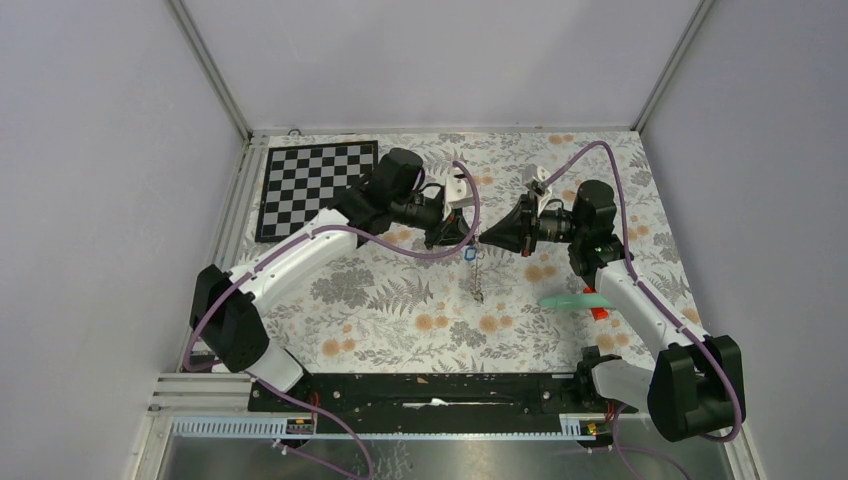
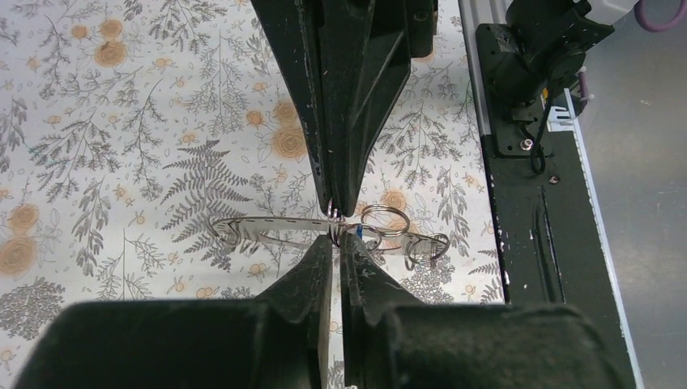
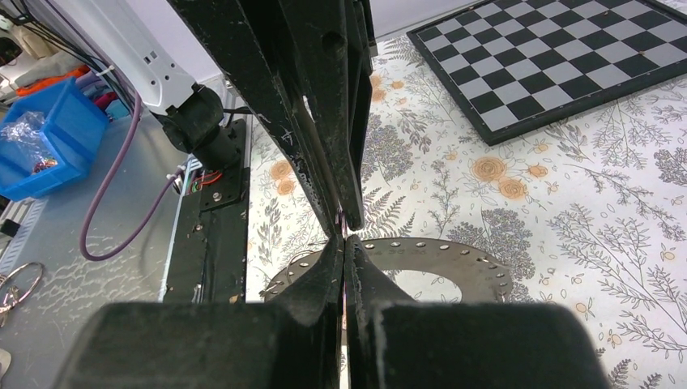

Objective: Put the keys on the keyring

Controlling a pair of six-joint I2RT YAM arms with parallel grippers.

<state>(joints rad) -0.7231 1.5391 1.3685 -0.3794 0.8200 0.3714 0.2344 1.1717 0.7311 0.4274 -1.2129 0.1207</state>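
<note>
Keyring (image 3: 437, 258) hangs in the air over the middle of the counter (image 1: 400, 320). The right jaws are shut on its rim; the left jaws pinch its band by the blue key (image 1: 470, 254). Threading looks underway. Next, the key's little ring (image 2: 385, 220) must slide on.

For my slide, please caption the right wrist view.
Right end effector shut on the flat grey keyring above the floral tablecloth.
</note>
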